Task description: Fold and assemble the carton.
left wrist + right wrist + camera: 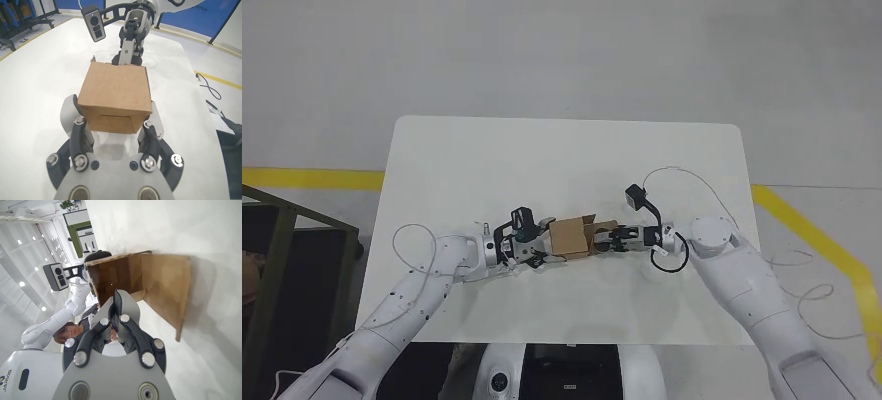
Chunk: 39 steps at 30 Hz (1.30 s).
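Carton is held on its side just above the middle of the white table, between the two arms. It is somewhat nearer the robot's edge than the far edge and well apart from both side edges. A broad run of white tabletop lies between the carton and the far edge.

Left gripper is at the carton's closed end, where a tucked panel with a slit faces the wrist camera. One finger lies against each side wall at the corners, so the pincer is clamped on the carton. From above, the left gripper meets the carton's end squarely, the forearm running low over the table toward the near left corner.

Right gripper is at the opposite, open end. Its fingers are pressed together with no gap showing, the tips at the rim of the opening. No card is pinched between them. In the left wrist view the right gripper comes down onto the far top edge of the carton.

One wide flap of the carton stands swung outward from the open end, its free edge ragged. From above it shows beside the right gripper.

A thin white cable loops over the table behind the right wrist, apart from the carton.
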### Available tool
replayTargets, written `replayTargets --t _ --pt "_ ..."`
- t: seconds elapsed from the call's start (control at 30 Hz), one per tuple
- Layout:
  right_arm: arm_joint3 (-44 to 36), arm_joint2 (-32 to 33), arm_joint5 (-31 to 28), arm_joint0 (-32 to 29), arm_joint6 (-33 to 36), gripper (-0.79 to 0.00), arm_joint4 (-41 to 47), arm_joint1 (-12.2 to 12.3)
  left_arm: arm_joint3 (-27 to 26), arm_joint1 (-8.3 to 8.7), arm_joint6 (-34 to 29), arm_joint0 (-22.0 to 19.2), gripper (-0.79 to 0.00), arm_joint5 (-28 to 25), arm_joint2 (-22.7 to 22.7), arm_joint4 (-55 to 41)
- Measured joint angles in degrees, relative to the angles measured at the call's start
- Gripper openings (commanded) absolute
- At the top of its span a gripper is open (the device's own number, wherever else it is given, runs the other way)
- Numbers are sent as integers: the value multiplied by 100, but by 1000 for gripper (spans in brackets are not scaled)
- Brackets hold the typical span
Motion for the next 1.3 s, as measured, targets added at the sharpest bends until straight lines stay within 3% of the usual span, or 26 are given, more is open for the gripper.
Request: replayTargets --t 0.4,0.63,0.97,1.2,1.3 --pt "611 -496 -311 252 52 -785 447 -322 -42 -9 12 -14 -231 9 15 -1" --pt "916 -468 -568 350 214 -785 622 -375 -14 -11 -13 -17 -225 -5 20 -4" --pt "708 91 -583 160 375 -785 400 -98 46 -9 -22 -32 -234 -41 25 36" --pt "244 849 -552 -164 -224 -785 227 187 79 -8 -6 -39 -234 -28 18 48" --pt "112 954 -409 -208 -371 -785 126 227 93 -6 -5 -42 -185 -20 9 53"
